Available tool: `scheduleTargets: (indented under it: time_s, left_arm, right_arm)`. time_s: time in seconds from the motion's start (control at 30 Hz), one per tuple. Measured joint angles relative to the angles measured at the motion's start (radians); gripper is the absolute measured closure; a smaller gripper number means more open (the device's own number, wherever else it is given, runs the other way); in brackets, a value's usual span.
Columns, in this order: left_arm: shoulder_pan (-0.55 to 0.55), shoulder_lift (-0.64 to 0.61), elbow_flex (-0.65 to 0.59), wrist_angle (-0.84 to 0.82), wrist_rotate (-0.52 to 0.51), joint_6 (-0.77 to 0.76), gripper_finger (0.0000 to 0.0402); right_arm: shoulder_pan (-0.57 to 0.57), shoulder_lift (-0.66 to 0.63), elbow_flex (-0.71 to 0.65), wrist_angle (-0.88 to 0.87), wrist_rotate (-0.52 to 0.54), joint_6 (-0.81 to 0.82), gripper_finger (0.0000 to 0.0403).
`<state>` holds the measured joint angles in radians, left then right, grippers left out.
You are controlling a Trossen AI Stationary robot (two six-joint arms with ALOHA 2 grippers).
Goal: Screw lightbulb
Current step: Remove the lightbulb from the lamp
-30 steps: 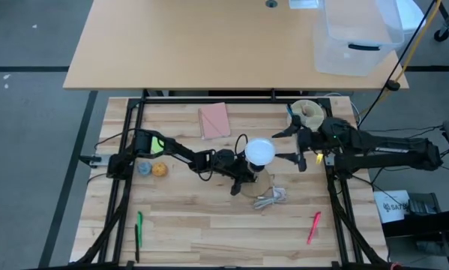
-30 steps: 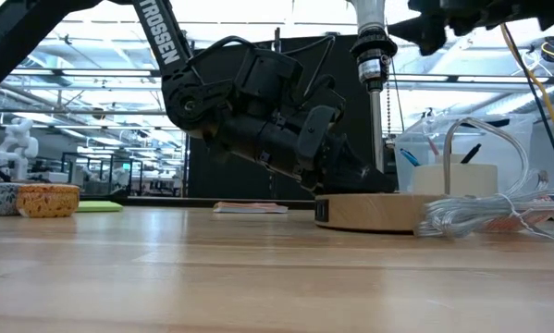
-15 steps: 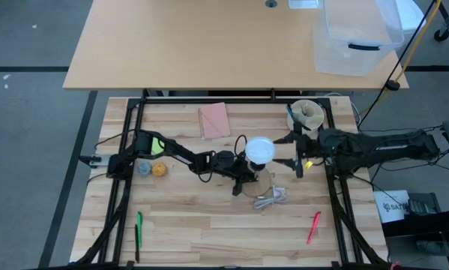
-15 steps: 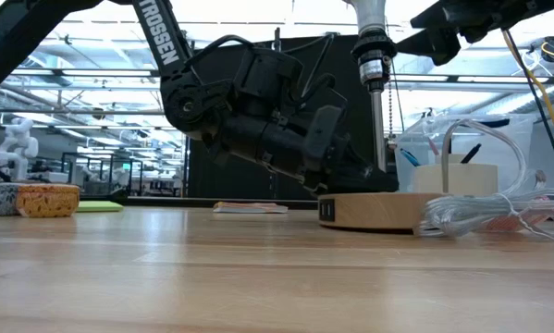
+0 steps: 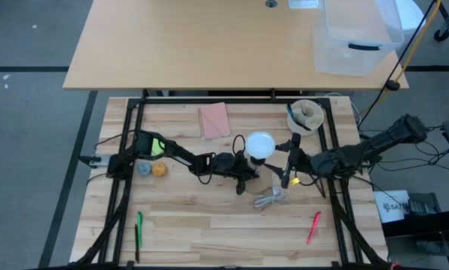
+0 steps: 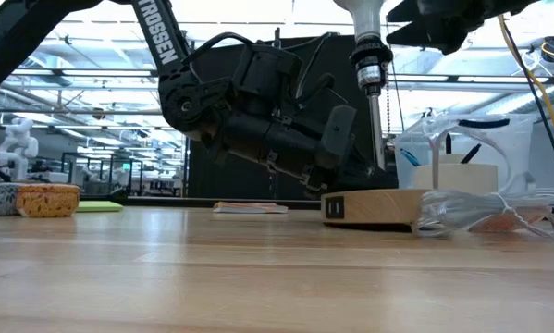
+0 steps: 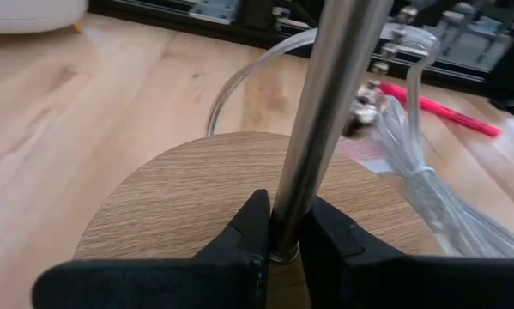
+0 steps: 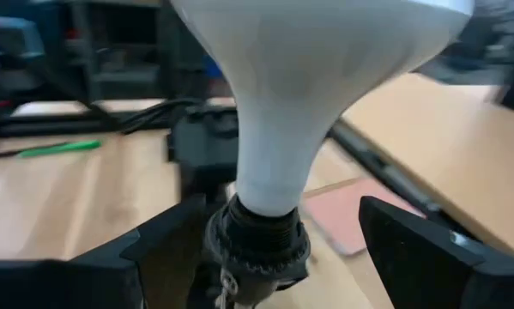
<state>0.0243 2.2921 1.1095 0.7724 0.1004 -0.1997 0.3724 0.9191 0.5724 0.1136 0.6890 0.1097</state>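
Note:
The lightbulb (image 5: 260, 145) has a white dome that tapers into a black socket (image 8: 258, 240), also seen in the low view (image 6: 369, 57). The socket tops a thin metal pole (image 6: 375, 125) standing on a round wooden disc (image 6: 374, 207). My left gripper (image 7: 282, 225) is low over the disc and shut on the pole; it also shows in the high view (image 5: 244, 171). My right gripper (image 8: 282, 215) is open, with one finger on each side of the socket and the bulb's neck, touching neither. In the high view it (image 5: 288, 162) is just right of the bulb. My left gripper pinches the metal pole at its foot (image 7: 284, 233), just above the wooden disc's top (image 7: 188, 197), between its two fingers. The fingers come nearly level from the table's left and lie across the pole. The pole stands upright and the disc rests on the table.
A coiled clear cable (image 5: 270, 198) lies beside the disc on its near side. On the table are a pink pad (image 5: 214, 120), a white roll (image 5: 306, 114), a green pen (image 5: 139, 229), a pink pen (image 5: 313, 226) and small sponges (image 5: 152, 169) at the left.
My right gripper has moved toward the table's near edge and in toward the lamp, and it has turned as the arm folded. Its open fingers now flank the socket. My left gripper keeps its hold on the pole.

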Motion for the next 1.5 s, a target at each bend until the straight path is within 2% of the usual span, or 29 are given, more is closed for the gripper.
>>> scheduleTargets:
  time_s: [0.07, 0.23, 0.4, 0.53, 0.63, 0.93, 1.3, 1.5]
  left_arm:
    - [0.001, 0.000, 0.000, 0.000, -0.025, -0.005, 0.0361]
    - [0.001, 0.000, 0.000, 0.000, -0.043, -0.006, 0.0361]
    - [0.000, 0.000, 0.000, 0.001, -0.054, -0.012, 0.0361]
    - [0.000, 0.000, 0.000, 0.001, -0.057, -0.012, 0.0361]
    - [0.000, 0.000, 0.000, 0.002, -0.058, -0.011, 0.0361]
    - [0.000, 0.001, 0.000, 0.001, -0.072, -0.001, 0.0361]
    - [0.002, 0.002, 0.000, 0.000, -0.050, 0.023, 0.0361]
    - [0.003, 0.002, 0.000, -0.002, -0.016, 0.036, 0.0361]
  right_arm:
    - [0.025, 0.044, 0.000, 0.056, 0.079, 0.005, 0.0105]
    - [0.062, 0.175, 0.000, 0.278, 0.178, -0.028, 0.0105]
    - [0.063, 0.293, 0.000, 0.459, 0.346, -0.050, 0.0106]
    - [0.062, 0.362, 0.000, 0.601, 0.375, -0.090, 0.0108]
    - [0.062, 0.398, 0.000, 0.664, 0.407, -0.109, 0.0129]
    - [0.060, 0.411, 0.000, 0.692, 0.413, -0.112, 0.0267]
    - [0.059, 0.402, -0.001, 0.683, 0.365, -0.165, 0.0270]
    - [0.050, 0.338, -0.001, 0.557, 0.290, -0.149, 0.0270]
